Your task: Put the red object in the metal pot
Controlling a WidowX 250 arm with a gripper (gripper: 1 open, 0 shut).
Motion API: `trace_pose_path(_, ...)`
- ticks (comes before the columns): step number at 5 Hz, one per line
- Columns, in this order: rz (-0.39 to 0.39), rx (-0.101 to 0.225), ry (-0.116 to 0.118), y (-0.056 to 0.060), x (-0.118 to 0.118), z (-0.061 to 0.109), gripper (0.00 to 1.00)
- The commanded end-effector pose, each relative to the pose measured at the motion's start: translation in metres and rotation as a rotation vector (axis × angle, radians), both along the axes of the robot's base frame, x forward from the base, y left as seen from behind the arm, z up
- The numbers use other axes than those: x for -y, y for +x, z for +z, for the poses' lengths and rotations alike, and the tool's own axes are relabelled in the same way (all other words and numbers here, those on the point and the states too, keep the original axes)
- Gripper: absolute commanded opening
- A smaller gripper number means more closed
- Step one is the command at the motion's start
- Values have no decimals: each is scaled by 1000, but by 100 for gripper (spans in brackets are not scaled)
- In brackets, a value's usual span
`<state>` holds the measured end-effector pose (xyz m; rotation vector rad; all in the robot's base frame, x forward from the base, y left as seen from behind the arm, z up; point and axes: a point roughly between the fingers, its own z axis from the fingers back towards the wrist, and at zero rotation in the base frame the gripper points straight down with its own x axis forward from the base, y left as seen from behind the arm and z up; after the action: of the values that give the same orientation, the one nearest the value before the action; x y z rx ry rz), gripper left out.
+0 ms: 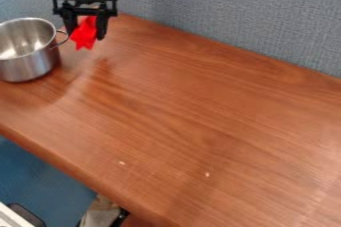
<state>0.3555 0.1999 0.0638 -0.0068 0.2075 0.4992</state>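
Gripper point(86, 32), black and two-fingered, hangs at the far end of the wooden table point(200, 116), clamped on the red object point(86, 33), its fingers on either side of it. The red object tilts a little, its lower end pointing down between the fingers. From where I stand it appears just to the right of the metal pot point(27, 62), near the rim and outside the opening. Whether it touches the pot or the tabletop, I cannot tell.

The pot sits upright on the table by the left edge of the view, shiny and open at the top, with a thin side handle point(62, 39) turned toward the red object. Behind everything runs a grey-blue textured wall point(240, 17). A few small pale specks dot the wood nearer to me. Below the table's near edge I see a blue surface point(47, 176).
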Motion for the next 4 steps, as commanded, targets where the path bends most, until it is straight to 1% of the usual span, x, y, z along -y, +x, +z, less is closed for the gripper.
trace_pose_path(1, -101, 64, 50, 18, 11, 36, 0)
trace_pose_path(2, -187, 42, 61, 27, 24, 34, 0)
trace_pose_path(3, -275, 105, 32, 34, 24, 9, 0)
trace_pose_path(4, -345, 166, 4, 37, 20, -15, 0)
